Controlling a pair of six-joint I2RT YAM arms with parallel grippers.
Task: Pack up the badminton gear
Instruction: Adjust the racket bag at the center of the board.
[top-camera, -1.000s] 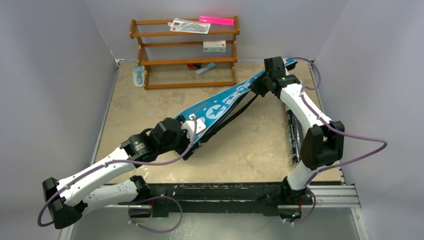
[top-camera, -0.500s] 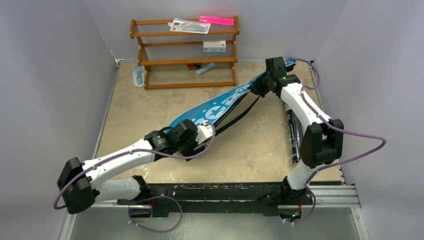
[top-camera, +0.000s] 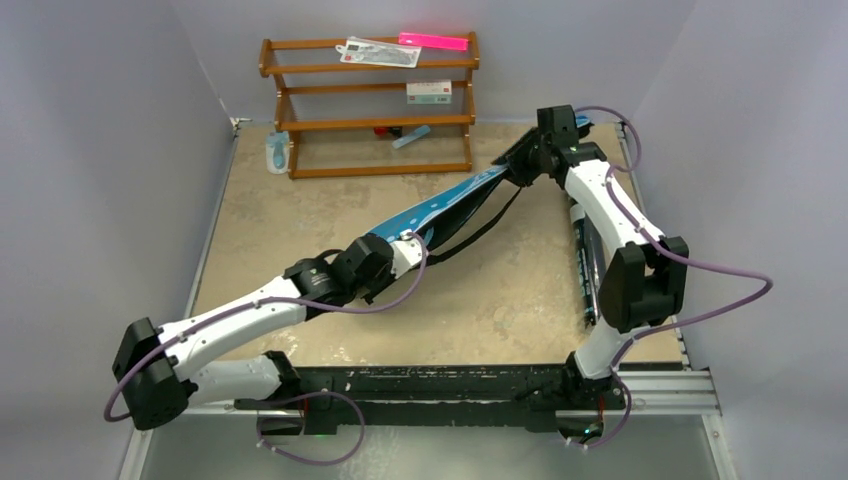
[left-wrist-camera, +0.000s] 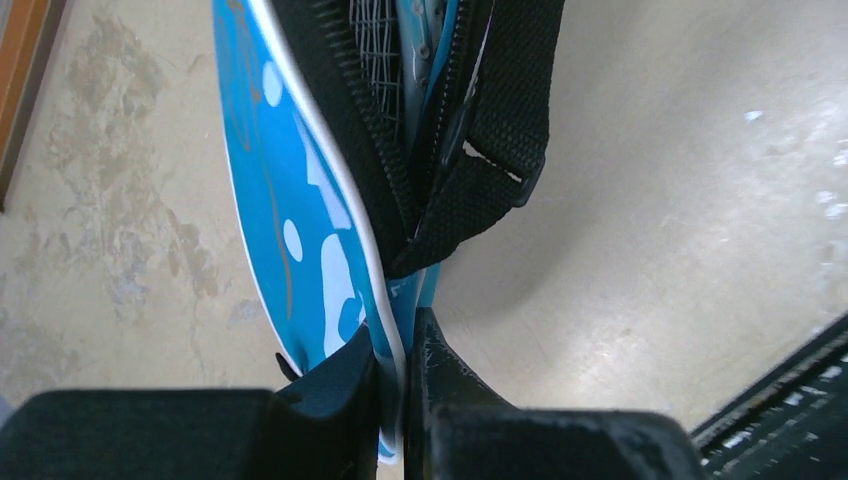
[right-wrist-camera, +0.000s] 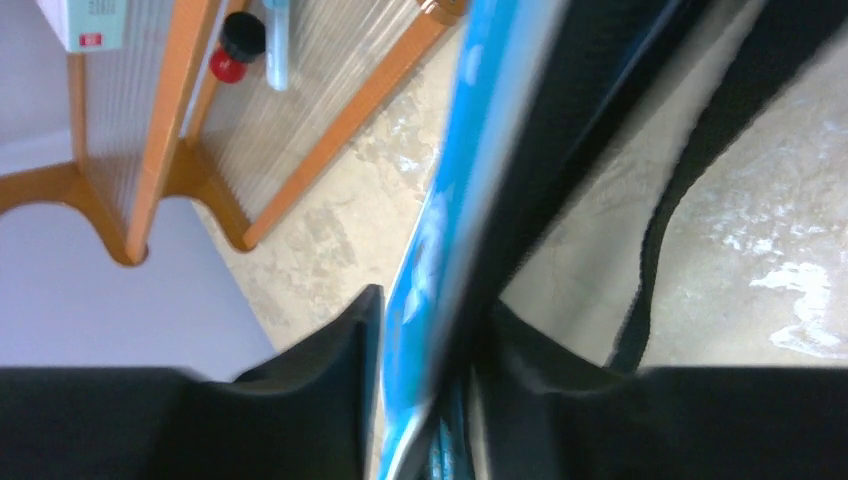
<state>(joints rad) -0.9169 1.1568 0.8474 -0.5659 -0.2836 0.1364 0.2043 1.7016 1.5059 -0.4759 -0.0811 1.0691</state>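
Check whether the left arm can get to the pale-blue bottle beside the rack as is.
Likely not yet: the left end effector is shut on the blue bag. Once it lets go, nothing visible blocks the way to the bottle, left of the rack.

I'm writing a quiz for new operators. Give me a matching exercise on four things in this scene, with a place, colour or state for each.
Things:
1 blue bag
2 left pincer
3 wooden rack
4 pale-blue bottle

States:
A just left of the rack in the top view
B shut on the bag's edge
C stretched diagonally across the table
D brown, three tiers

Pairs: 1-C, 2-B, 3-D, 4-A
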